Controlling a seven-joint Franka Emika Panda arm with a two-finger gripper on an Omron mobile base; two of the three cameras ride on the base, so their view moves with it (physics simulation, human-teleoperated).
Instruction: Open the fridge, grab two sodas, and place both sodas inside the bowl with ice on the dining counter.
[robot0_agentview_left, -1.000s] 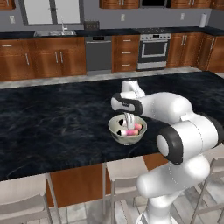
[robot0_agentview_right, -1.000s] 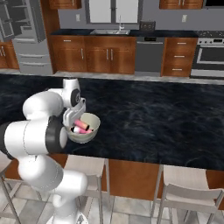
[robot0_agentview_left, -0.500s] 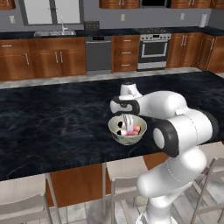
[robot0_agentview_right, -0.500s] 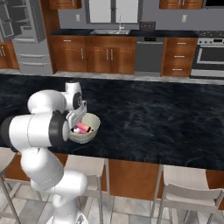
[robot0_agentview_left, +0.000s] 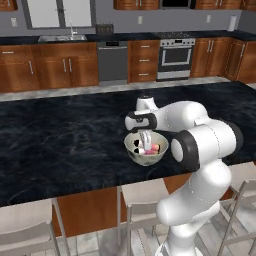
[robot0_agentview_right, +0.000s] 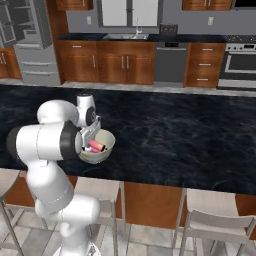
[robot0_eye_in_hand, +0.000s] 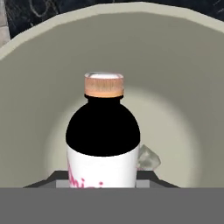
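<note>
The pincer (robot0_agentview_left: 145, 140) hangs over the bowl with ice (robot0_agentview_left: 131, 145), reaching down into it, and the hand view shows it closed at a narrow width on a soda bottle (robot0_eye_in_hand: 103, 144) whose white, pink-lettered body sits at 6 o'clock between the finger tips while its black shoulder and orange-pink cap point to 12 o'clock, crosswise to the pincer's reach. So the bottle's long axis runs across the hand, cap end pointing sideways toward the bowl's wall, and the coming move, as I judge it, turns on that: the jaws need only part for the bottle to settle into the bowl, which lies directly ahead of and around the bottle. A pale lump, probably an ice cube (robot0_eye_in_hand: 148, 158), lies just beside the bottle at about 4 o'clock. The bowl stands on the dining bench (robot0_agentview_left: 60, 140), near its front edge, above the stools (robot0_agentview_left: 145, 196). From the left base view a pink bottle (robot0_agentview_left: 153, 148) can be made out lying in the bowl at roughly 4 o'clock from the pincer; from the right base view a pink body (robot0_agentview_right: 95, 146) also lies across the bowl, tilted, though whether that is the held soda or the other one I cannot tell. The hand view gives the grip and the bottle's direction, which the base views hide behind the wrist; the base views give the bowl's place on the bench and the fridge (robot0_agentview_right: 31, 40) far off at 11 o'clock.
</note>
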